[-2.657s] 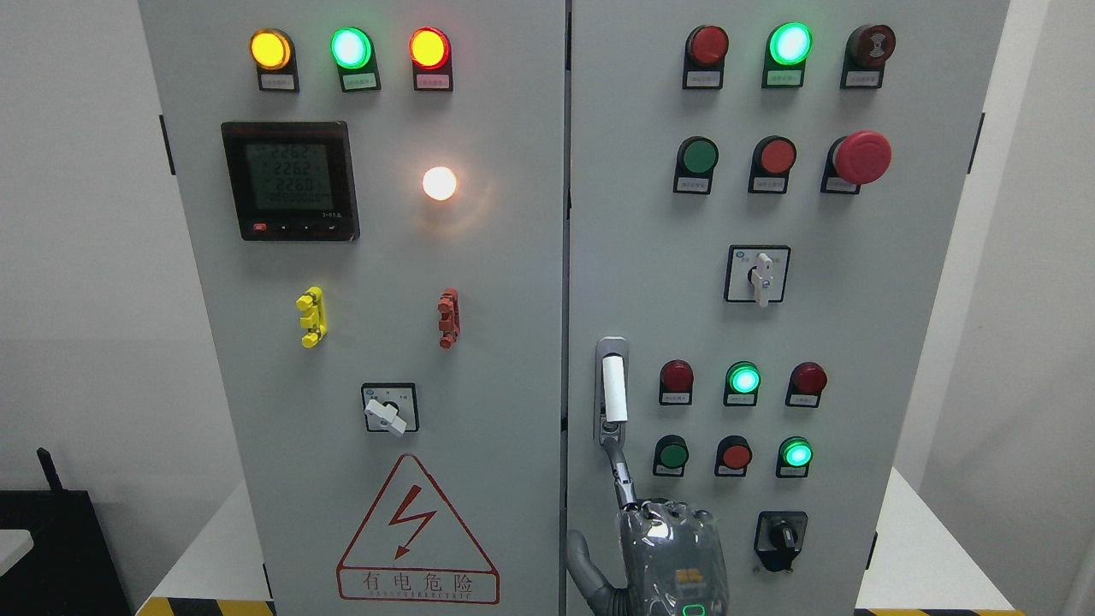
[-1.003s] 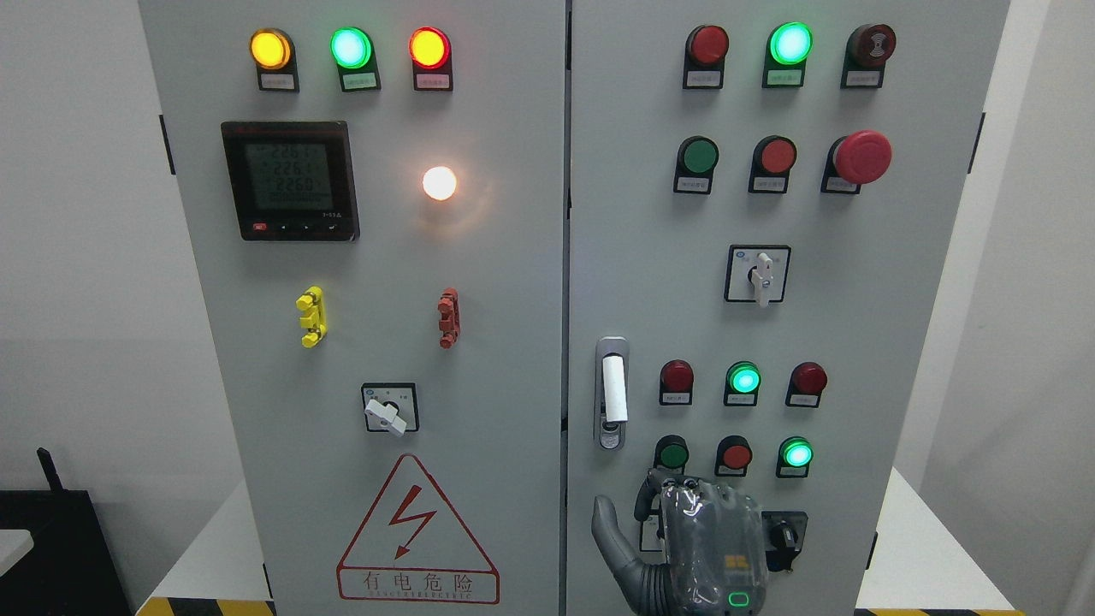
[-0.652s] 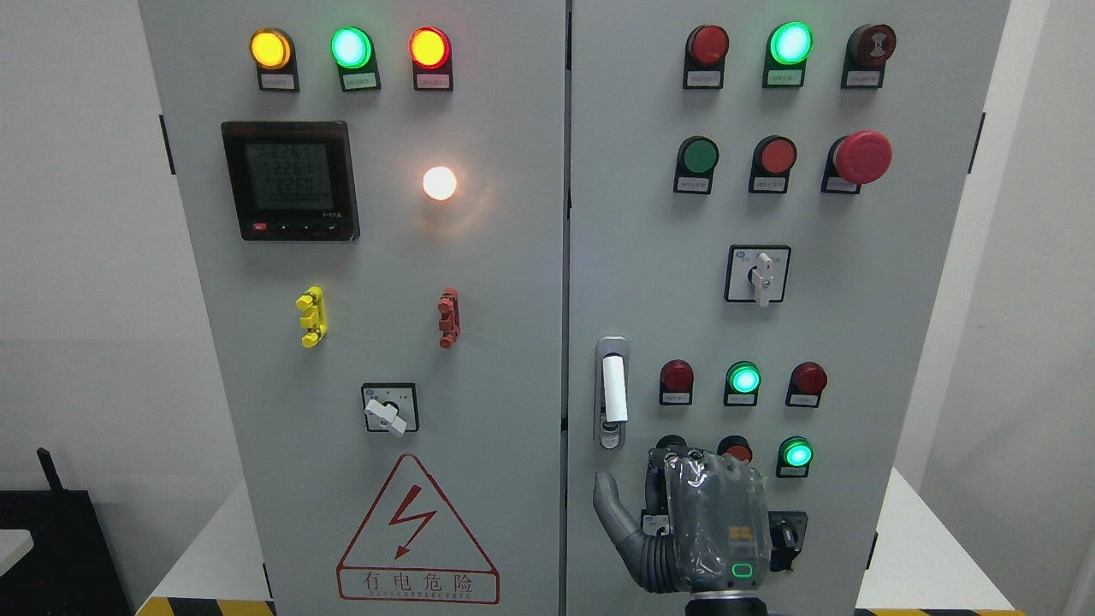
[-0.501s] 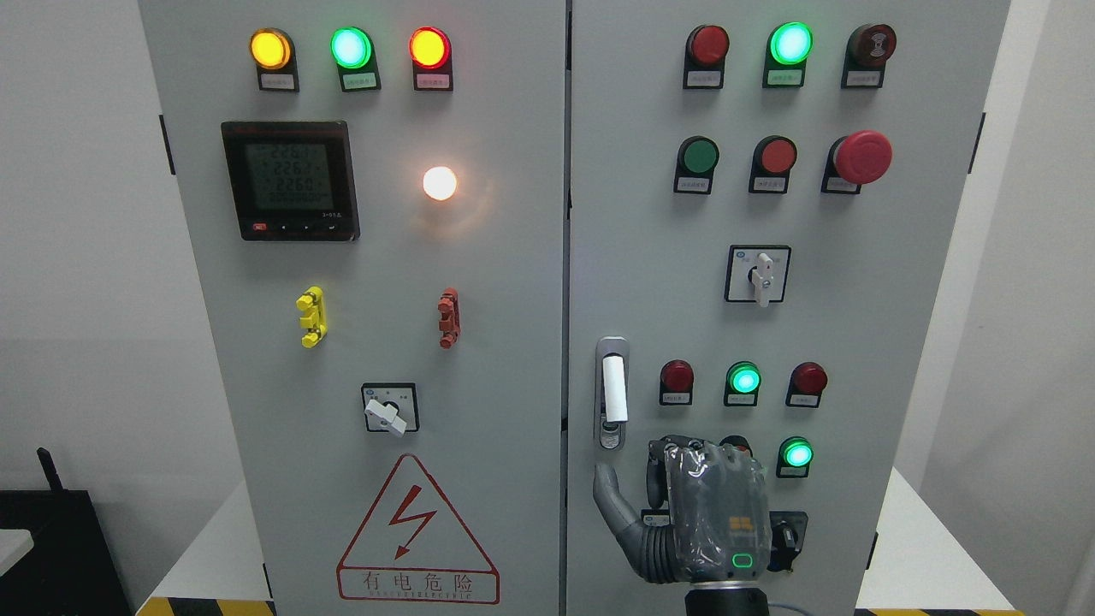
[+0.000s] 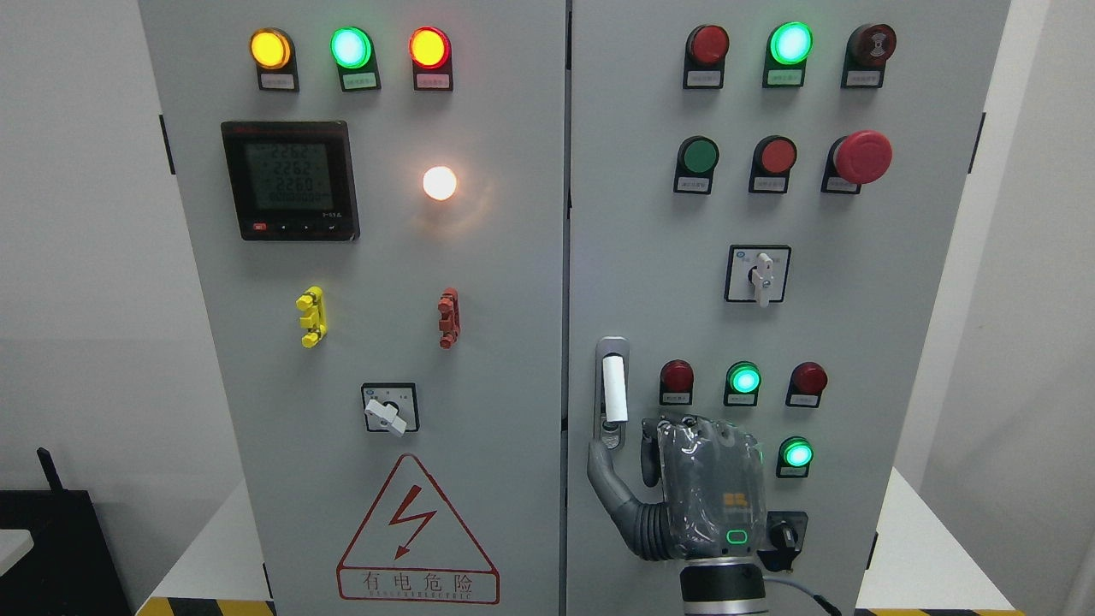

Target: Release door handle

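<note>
Raised upright from the bottom edge right of centre, back of the palm toward the camera: right hand (image 5: 684, 488), grey, wrapped in clear plastic film, wrist straight below it. Thumb splayed out to the left, its tip just below the lower end of the silver door handle with a white grip (image 5: 612, 390); contact there hard to judge. Fingers bent forward toward the panel, tips hidden behind the knuckles, nothing gripped in them as far as visible. Handle vertical at the left edge of the grey right cabinet door (image 5: 855, 342), free of any grasp, close to the centre seam.

Knuckles covering the lower row of buttons on the right door, with 1 lit green button (image 5: 797, 453) showing just beside them. Black rotary switch (image 5: 783, 535) partly hidden behind the wrist. Above the hand, 3 round buttons in a row, the middle 1 lit green (image 5: 743, 378). Left arm out of sight.
</note>
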